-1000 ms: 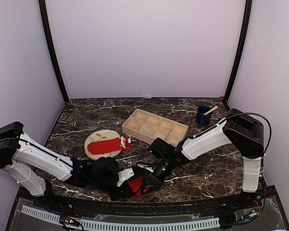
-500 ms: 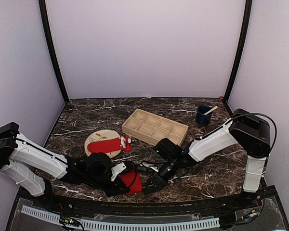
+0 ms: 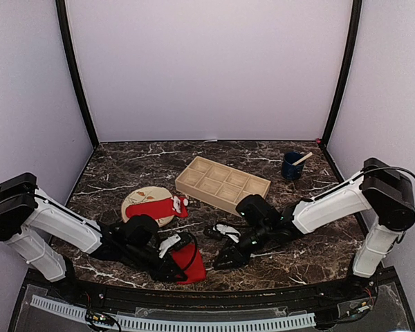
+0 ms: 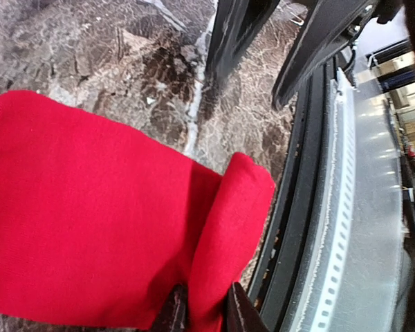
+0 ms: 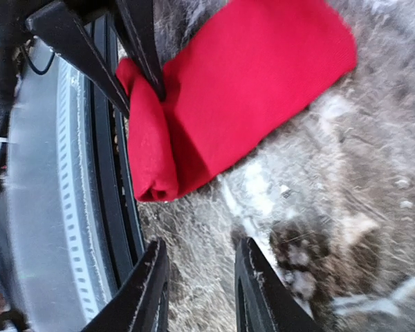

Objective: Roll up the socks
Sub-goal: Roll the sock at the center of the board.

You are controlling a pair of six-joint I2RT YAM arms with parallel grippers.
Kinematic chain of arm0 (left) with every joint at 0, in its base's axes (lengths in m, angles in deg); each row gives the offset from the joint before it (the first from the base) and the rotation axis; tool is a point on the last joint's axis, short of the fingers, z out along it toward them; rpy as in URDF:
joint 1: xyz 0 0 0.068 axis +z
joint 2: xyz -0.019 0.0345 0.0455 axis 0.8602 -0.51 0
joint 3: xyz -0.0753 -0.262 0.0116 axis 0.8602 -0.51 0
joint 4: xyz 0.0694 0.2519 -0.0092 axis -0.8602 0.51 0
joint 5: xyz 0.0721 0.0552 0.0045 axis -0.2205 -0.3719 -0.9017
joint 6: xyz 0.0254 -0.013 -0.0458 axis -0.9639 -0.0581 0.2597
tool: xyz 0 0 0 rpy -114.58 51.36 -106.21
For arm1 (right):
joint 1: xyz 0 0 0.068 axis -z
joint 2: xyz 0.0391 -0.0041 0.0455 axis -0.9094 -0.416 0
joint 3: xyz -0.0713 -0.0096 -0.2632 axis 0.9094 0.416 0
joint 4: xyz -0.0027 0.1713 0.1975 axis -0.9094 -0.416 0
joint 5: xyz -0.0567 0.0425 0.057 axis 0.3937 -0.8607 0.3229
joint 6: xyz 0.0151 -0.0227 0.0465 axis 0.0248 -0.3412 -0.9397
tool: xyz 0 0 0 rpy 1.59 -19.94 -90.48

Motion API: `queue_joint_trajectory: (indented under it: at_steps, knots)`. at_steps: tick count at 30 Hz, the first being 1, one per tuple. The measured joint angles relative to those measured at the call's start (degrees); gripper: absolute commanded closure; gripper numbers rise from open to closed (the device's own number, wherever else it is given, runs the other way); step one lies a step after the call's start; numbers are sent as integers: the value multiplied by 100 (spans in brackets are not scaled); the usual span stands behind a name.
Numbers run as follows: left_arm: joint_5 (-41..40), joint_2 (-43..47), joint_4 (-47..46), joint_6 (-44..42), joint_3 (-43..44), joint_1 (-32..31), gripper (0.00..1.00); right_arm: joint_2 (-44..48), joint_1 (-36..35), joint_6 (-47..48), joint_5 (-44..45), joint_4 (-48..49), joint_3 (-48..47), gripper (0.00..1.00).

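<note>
The left jaws pinch the folded edge of the red sock point(image 4: 111, 228) at the bench's point(image 3: 318, 252) near edge. The right jaws stand partly open just beside it, holding nothing.

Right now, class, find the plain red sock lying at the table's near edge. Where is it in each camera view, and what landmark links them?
Top external: plain red sock at bottom centre, pinched by the left gripper.
Left wrist: sock fills the left half, its fold pinched at the bottom.
Right wrist: sock at upper centre, slanting.
Shared landmark: the perforated grey strip, in all three.
</note>
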Motion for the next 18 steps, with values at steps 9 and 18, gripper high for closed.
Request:
queue_joint_trajectory:
  at_steps: [9, 18]
  knots:
    - [957, -461, -337, 319, 74, 289, 80, 726, -879, 901, 1471, 133, 238, 66]
    - [1705, -918, -640, 520, 179, 450, 80, 741, -1478, 1526, 2341, 173, 328, 61]
